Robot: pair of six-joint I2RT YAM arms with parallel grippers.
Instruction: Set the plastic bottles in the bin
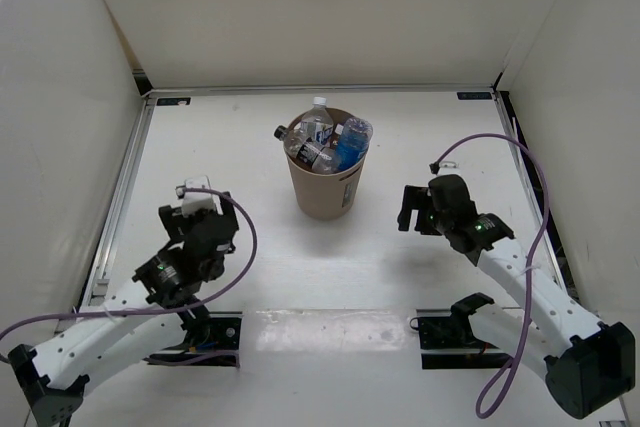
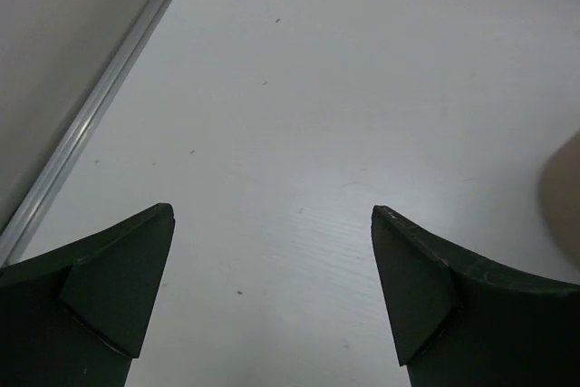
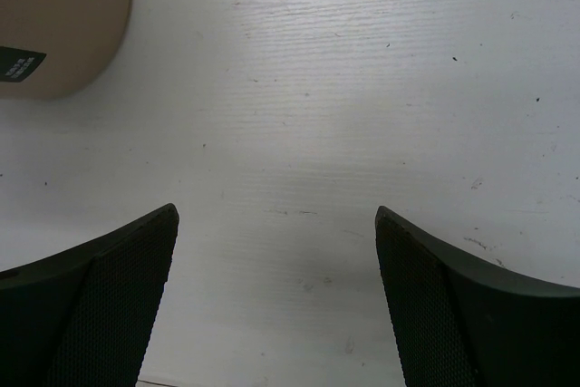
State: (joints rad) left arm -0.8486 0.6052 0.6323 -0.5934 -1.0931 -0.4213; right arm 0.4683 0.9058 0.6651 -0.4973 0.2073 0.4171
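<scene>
The tan bin (image 1: 322, 192) stands upright in the middle of the table. Inside it are the plastic bottles: a blue-tinted one (image 1: 351, 144), one with a white cap (image 1: 318, 115) sticking up at the back, and one with a dark cap (image 1: 292, 138) at the left. My left gripper (image 1: 192, 199) is open and empty, left of the bin; its jaws stand wide apart over bare table (image 2: 272, 215). My right gripper (image 1: 412, 209) is open and empty, right of the bin (image 3: 54, 24); its jaws stand wide apart over bare table (image 3: 276, 215).
White walls enclose the table on the left, back and right. A metal rail (image 2: 100, 101) runs along the left edge. Purple cables (image 1: 245, 237) loop from both arms. Base plates (image 1: 450, 337) sit at the near edge.
</scene>
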